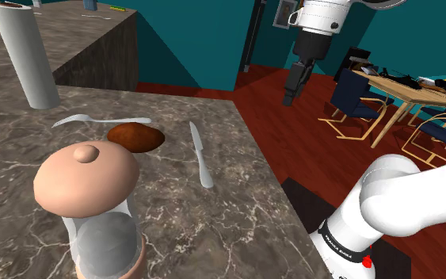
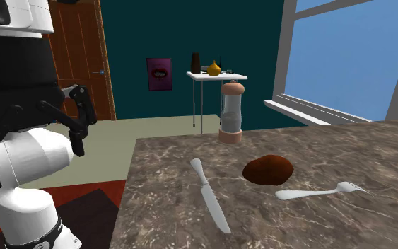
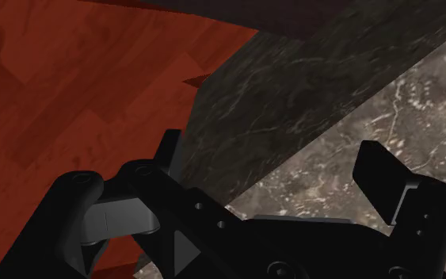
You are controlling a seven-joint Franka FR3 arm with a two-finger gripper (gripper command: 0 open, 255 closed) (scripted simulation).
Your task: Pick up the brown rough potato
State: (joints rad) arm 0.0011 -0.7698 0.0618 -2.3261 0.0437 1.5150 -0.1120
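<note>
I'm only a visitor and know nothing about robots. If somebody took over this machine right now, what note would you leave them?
Gripper: open and empty, up in the air beyond the counter's edge, above the red floor.
Potato: brown, lying on the marble counter between the fork and the knife, with nothing gripping it.
Done: nothing to show yet; the potato has not been picked up.
Left: bring the gripper over the potato, lower it, close on the potato and lift. The fork lies close beside the potato, so approach with care.
</note>
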